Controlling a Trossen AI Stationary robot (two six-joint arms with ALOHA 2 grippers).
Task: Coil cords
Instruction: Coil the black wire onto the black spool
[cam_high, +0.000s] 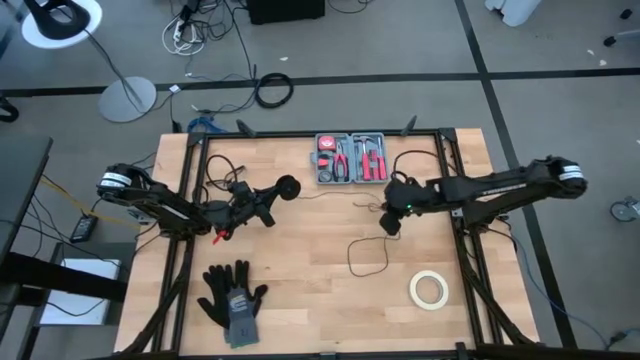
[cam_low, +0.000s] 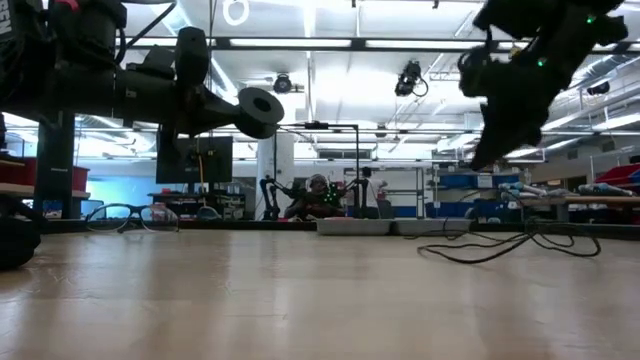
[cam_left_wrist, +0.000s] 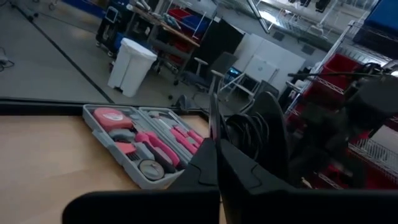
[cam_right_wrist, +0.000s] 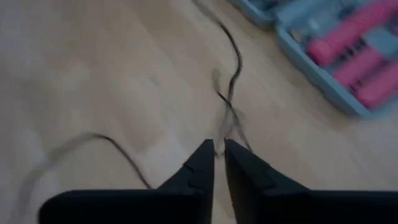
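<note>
Left claw (cam_high: 262, 203) pressed together, raised mid-desk, pinching cord's (cam_high: 368, 250) puck (cam_high: 287, 186). Right claw (cam_right_wrist: 218, 149) barely parted above thin wire looping on desk (cam_high: 300, 270); low view alone shows height.

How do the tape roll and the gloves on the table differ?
The tape roll is white, the gloves black and grey. The tape roll is a single flat ring with an open middle; the gloves are a pair lying overlapped, fingers spread. In the high view the tape roll is nearer the right arm, the gloves nearer the left. Both lie untouched on the wooden table.
</note>
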